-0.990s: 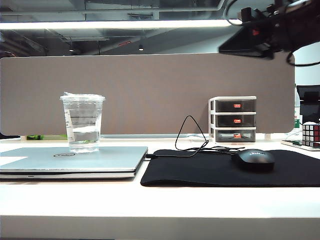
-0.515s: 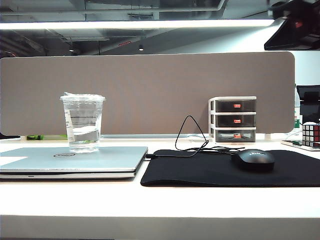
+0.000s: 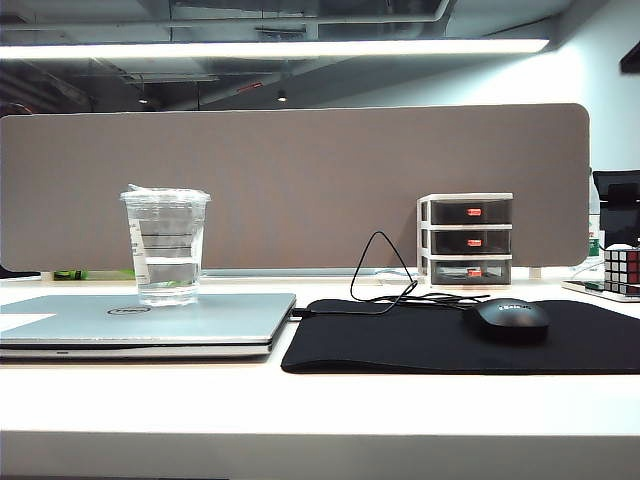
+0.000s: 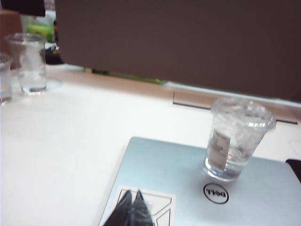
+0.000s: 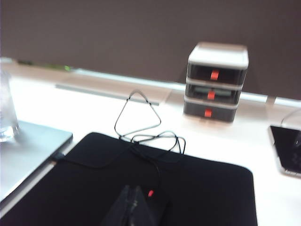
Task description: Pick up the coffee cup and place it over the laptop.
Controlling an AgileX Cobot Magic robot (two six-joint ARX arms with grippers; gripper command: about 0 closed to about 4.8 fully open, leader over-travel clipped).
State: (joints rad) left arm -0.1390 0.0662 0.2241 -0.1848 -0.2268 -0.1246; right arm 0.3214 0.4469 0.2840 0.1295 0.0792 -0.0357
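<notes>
Grey partition behind a white desk (image 3: 320, 410). Coffee cup (image 3: 166, 245) stands upright on the closed laptop (image 3: 140, 322) lid, just behind the logo: placement looks done. Some clear liquid in its bottom, lid on. My left fingers (image 4: 133, 211) pinched shut, empty, above the laptop's near edge. Right fingers (image 5: 133, 207) look closed over the black mouse pad (image 5: 141, 188). Three-drawer organizer (image 3: 466, 240) shut.

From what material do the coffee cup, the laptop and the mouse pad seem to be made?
Coffee cup: clear thin plastic, glossy; the wall behind shows through it, and it has horizontal ridges.
Laptop: probably metal, matte silver-grey lid with a soft sheen; painted plastic is possible.
Mouse pad: likely fabric over foam or rubber; flat black, no reflections.
</notes>
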